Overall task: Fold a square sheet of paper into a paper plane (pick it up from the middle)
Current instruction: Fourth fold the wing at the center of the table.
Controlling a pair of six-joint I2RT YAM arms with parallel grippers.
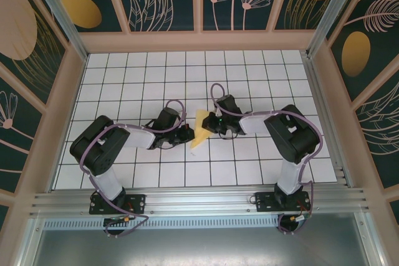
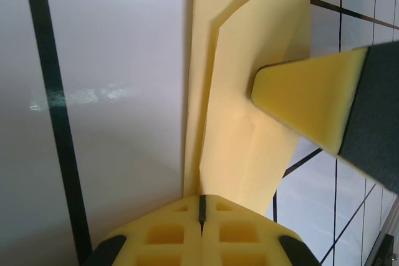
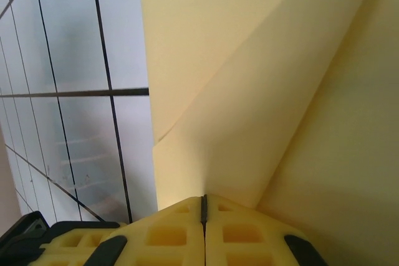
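The square sheet of paper (image 1: 199, 130) is yellow and folded into a narrow, creased, pointed shape. It lies on the white grid table between both grippers. My left gripper (image 1: 187, 134) pinches its left edge. In the left wrist view the jaws (image 2: 201, 207) are shut, and the folded layers of paper (image 2: 249, 79) rise from their tip. My right gripper (image 1: 211, 124) holds the other side. Its jaws (image 3: 203, 205) are shut on the paper (image 3: 249, 91), where a folded flap overlaps. One right finger (image 2: 305, 101) presses onto the paper in the left wrist view.
The white grid table (image 1: 262, 79) lies open behind and beside the grippers. Wooden frame walls (image 1: 199, 42) enclose it at the back and sides. An aluminium rail (image 1: 199, 200) with both arm bases runs along the near edge.
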